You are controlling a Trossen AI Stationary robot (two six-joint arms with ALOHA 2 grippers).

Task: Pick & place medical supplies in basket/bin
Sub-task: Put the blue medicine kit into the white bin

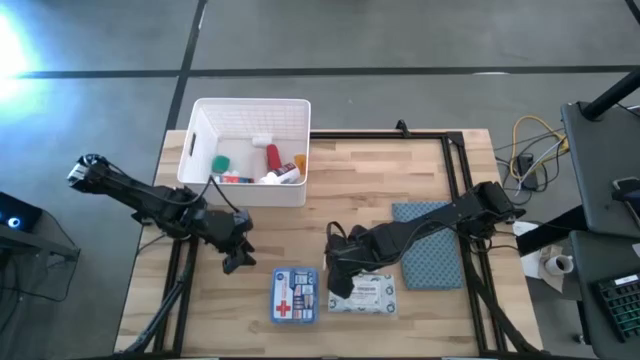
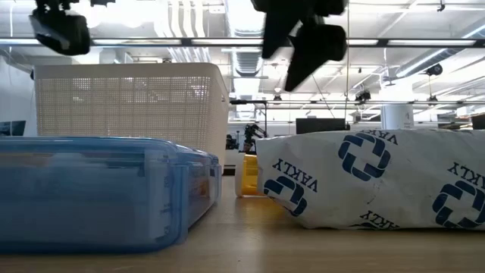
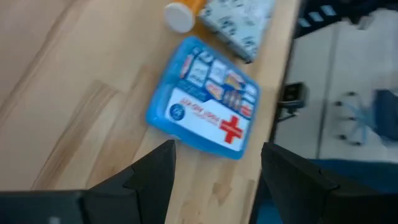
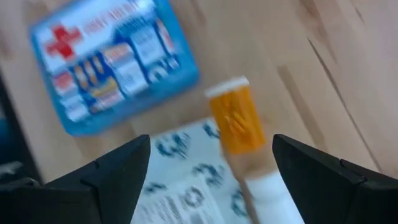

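The blue-and-white first-aid pouch [image 1: 295, 297] lies flat near the table's front edge, with the white wipes pack [image 1: 365, 293] to its right. An orange pill bottle with a white cap [image 4: 236, 118] lies on its side between them, against the pack's far edge. My left gripper [image 1: 237, 255] hangs open above the wood, left of and beyond the pouch [image 3: 205, 106]. My right gripper [image 1: 340, 275] hangs open over the bottle and the pack [image 4: 186, 180], pointing steeply down. The white bin [image 1: 250, 150] at the far left holds a red tube [image 1: 272, 155], a green piece [image 1: 220, 162] and other small supplies.
A blue-grey cloth pad [image 1: 430, 245] lies flat to the right, under my right arm. Bare wood stretches between the bin and the pouch. A black frame rail [image 1: 455, 170] runs along the table's far and right sides. In the low view the bin's slotted wall [image 2: 129, 95] stands behind the pouch [image 2: 98, 189].
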